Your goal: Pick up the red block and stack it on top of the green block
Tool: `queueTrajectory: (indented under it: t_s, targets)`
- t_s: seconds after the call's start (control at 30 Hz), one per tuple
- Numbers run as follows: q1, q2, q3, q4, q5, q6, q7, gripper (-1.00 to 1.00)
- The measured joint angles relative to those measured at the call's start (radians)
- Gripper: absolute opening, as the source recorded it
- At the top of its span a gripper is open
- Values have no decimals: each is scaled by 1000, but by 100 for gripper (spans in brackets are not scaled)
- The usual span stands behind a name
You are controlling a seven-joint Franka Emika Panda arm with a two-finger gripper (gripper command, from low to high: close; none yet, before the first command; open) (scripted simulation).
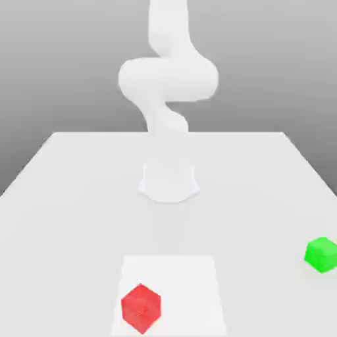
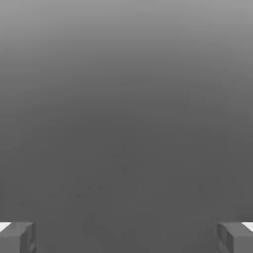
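The red block (image 1: 141, 307) sits on the white table near its front edge, a little toward the exterior view's left. The green block (image 1: 322, 254) rests on the table far off at the exterior view's right, well apart from the red one. In the hand view my gripper (image 2: 126, 239) is open, its two grey fingertips (image 2: 17, 237) spread wide with nothing between them and only plain grey background beyond.
The white arm (image 1: 168, 79) rises from its round base (image 1: 168, 181) at the middle of the table (image 1: 66, 197). A paler square patch (image 1: 191, 283) marks the tabletop under the red block.
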Motion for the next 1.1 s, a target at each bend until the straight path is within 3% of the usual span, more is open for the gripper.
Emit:
queueTrajectory:
  t_s: [0.4,0.77,0.97,1.0,1.1]
  targets:
    - [-62,442,20,-96,39,178,227,0]
    - [-87,839,3,-183,-4,340,488,0]
    - [-83,1057,-6,-169,-10,501,523,0]
    - [-83,1076,-6,-166,-9,517,523,-100]
    - [-83,1076,-6,-166,-10,518,523,-100]
